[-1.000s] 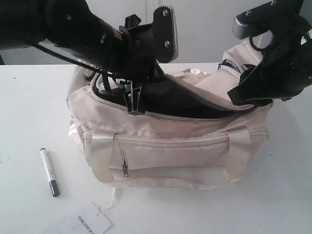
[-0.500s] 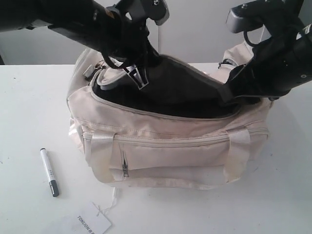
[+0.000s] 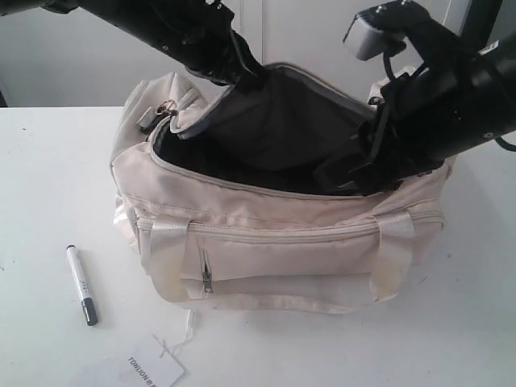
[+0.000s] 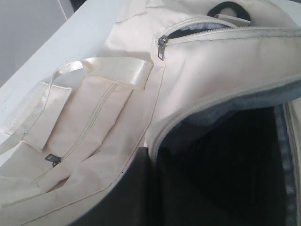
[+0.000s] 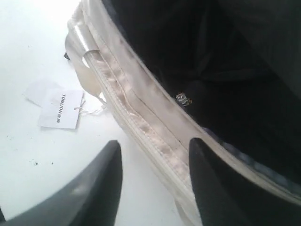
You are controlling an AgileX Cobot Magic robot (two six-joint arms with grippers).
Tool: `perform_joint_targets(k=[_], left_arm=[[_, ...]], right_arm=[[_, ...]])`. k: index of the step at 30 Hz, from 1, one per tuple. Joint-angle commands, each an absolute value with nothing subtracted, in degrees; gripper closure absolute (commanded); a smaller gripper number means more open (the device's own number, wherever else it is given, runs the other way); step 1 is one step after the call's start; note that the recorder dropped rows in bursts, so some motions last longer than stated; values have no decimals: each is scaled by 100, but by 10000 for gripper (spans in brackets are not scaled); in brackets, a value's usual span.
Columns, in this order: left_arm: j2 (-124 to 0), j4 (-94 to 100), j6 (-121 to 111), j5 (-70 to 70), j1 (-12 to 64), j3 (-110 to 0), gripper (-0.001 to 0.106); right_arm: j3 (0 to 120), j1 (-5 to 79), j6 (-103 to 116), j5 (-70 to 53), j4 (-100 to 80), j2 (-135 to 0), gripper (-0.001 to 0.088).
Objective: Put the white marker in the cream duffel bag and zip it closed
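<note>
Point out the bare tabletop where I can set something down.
Bare: the white table right of the cream fabric duffel bag, and the strip along its zip-pocket side, right of the white paper tag. Crowded: beside the bag's other end, where the slim white marker and tag lie.

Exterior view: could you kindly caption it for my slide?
Cream fabric duffel bag gapes open; slim white black-capped marker lies on the table beside it.

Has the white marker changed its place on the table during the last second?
No. The white marker lies at the same spot and angle as before, left of the cream duffel bag and near the paper tag, which has not shifted either.
</note>
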State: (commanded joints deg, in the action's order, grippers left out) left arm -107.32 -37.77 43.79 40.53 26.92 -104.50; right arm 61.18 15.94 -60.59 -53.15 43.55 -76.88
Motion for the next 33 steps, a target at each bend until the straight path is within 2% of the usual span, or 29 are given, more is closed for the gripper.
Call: perform_joint_targets(k=[7, 13, 25, 29, 33], left_arm=[[-10898, -4240, 4501, 4340, 2402, -10477, 1053], [-10907, -4534, 4522, 4562, 2194, -10477, 1053], [-10907, -4744, 4857, 4725, 2127, -10477, 1053], [-10907, -4744, 5014, 4748, 2127, -10477, 1053], [-10931, -4744, 5014, 4737, 2127, -10477, 1053]], right_arm=[[6118, 1723, -7078, -5086, 4692, -8131, 409], [6118, 2045, -7943, -4594, 4762, -8462, 331], [6118, 2534, -9852, -3776, 6060, -9085, 331], [6118, 2634, -9831, -3339, 6375, -9197, 331], [6118, 2647, -9831, -3408, 6459, -9305, 336]])
